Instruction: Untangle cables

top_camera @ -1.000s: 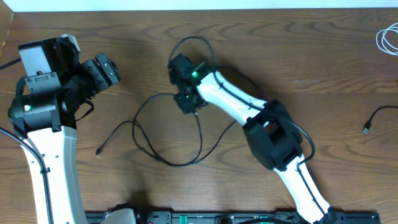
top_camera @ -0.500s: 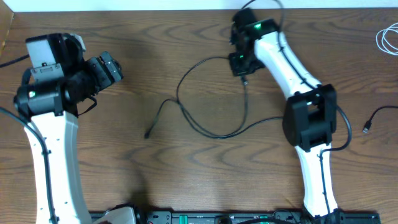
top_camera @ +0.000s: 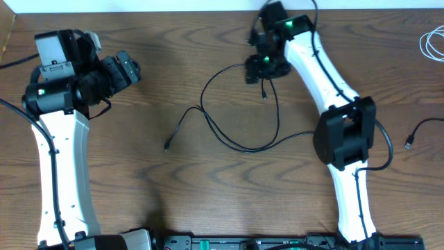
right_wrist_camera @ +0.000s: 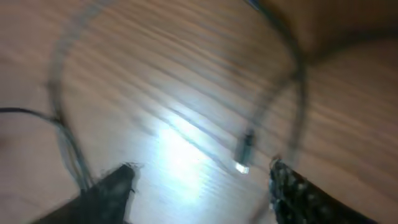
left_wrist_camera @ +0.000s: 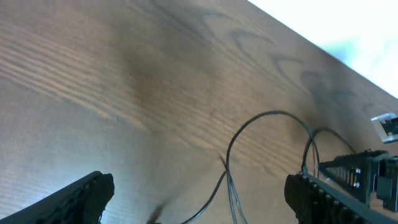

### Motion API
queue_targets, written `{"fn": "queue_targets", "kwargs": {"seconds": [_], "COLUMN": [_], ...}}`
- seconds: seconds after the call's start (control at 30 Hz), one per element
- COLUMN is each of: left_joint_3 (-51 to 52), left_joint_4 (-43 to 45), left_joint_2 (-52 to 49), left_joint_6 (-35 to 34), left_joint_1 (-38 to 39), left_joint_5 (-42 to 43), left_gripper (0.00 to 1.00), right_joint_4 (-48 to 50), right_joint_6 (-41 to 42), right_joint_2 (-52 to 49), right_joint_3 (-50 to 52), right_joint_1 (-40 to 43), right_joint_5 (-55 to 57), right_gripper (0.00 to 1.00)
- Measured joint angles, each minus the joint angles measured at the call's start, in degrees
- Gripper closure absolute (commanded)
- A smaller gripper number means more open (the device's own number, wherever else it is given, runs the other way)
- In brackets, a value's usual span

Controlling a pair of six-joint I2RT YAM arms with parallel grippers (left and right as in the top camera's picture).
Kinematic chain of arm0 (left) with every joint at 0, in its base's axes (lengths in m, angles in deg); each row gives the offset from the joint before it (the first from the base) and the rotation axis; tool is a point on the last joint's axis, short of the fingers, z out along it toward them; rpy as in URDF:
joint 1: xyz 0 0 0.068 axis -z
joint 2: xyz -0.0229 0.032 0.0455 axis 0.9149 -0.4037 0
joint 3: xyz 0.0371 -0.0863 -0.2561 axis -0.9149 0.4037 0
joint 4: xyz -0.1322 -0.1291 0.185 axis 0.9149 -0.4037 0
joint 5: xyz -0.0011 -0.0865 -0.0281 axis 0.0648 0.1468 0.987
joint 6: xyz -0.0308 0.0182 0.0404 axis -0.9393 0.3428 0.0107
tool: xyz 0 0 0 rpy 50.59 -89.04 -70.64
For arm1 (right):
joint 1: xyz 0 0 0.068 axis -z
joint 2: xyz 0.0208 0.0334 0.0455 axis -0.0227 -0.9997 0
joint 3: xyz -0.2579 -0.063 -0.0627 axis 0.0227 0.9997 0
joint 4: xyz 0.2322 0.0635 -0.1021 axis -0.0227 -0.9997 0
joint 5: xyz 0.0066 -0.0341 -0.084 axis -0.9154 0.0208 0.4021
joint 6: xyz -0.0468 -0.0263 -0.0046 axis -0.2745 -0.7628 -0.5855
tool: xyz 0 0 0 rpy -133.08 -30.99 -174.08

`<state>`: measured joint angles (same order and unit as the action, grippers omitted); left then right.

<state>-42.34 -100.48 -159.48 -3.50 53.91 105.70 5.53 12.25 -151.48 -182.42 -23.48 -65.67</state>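
A long black cable (top_camera: 251, 148) lies looped on the wooden table, one plug end (top_camera: 166, 146) to the left and the other plug end (top_camera: 264, 95) just under my right gripper (top_camera: 263, 69). In the right wrist view, blurred, that plug (right_wrist_camera: 244, 155) lies loose between the spread fingers (right_wrist_camera: 112, 193) of my right gripper (right_wrist_camera: 199, 186), which is open. My left gripper (top_camera: 129, 71) hangs open at the left, well away from the cable. Its wrist view shows the cable's loop (left_wrist_camera: 267, 114) beyond the left gripper (left_wrist_camera: 199, 199). A thin white cable (top_camera: 431, 45) lies coiled at the far right edge.
A second black cable (top_camera: 418, 129) with a small plug lies at the right edge, apart from the others. The right arm's white link (top_camera: 326, 73) reaches over the back right of the table. A rail (top_camera: 277, 243) runs along the front edge.
My right gripper dragged the cable's end from the middle towards the back right, then opened and let it go. The loop shifted right with it. My left arm barely moved.
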Motion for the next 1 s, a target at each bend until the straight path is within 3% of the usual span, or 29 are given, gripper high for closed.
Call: {"fn": "queue_targets", "kwargs": {"seconds": [0.3, 0.67, 0.83, 1.0], "left_joint_3": [0.0, 0.0, 0.0, 0.0], "left_joint_4": [1.07, 0.85, 0.37, 0.11], "left_joint_2": [0.0, 0.0, 0.0, 0.0], "left_joint_6": [0.02, 0.0, 0.0, 0.02], "left_joint_1": [-0.24, -4.44, -4.59, -4.59], "left_joint_5": [-0.17, -1.66, -1.81, -1.81], "left_gripper": [0.07, 0.07, 0.07, 0.06], "right_joint_4": [6.62, 12.85, 13.07, 13.14], "right_joint_6": [-1.31, 20.81, 24.26, 25.55], "right_joint_2": [0.33, 0.31, -0.31, -3.23], "right_joint_3": [-0.44, -0.35, -0.35, -0.35], "right_joint_1": [-11.67, -21.66, -23.06, -24.26], "right_joint_5": [-4.17, 0.02, 0.9, 1.18], "right_gripper": [0.17, 0.1, 0.11, 0.17]}}
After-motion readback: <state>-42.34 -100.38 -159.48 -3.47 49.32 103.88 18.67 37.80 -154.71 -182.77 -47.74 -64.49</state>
